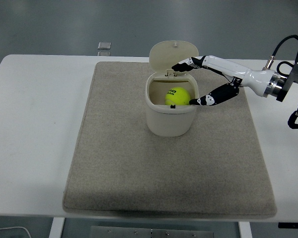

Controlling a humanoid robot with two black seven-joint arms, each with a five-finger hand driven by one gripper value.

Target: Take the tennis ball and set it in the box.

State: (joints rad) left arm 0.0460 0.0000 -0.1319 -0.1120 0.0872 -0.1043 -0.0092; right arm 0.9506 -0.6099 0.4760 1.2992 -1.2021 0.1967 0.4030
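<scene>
A yellow-green tennis ball [177, 96] lies inside the cream box [170, 119], whose round lid [173, 53] stands open at the back. My right hand [185, 84] hovers over the box's right rim with fingers spread and holding nothing; the upper fingers [186, 64] reach toward the lid hinge and the thumb [208, 98] points at the rim. The left arm is out of view.
The box stands at the far middle of a grey felt mat [139, 163] on the white table [35, 124]. A small clear object [104, 46] lies at the table's far edge. A black cable [283, 44] loops above my right wrist.
</scene>
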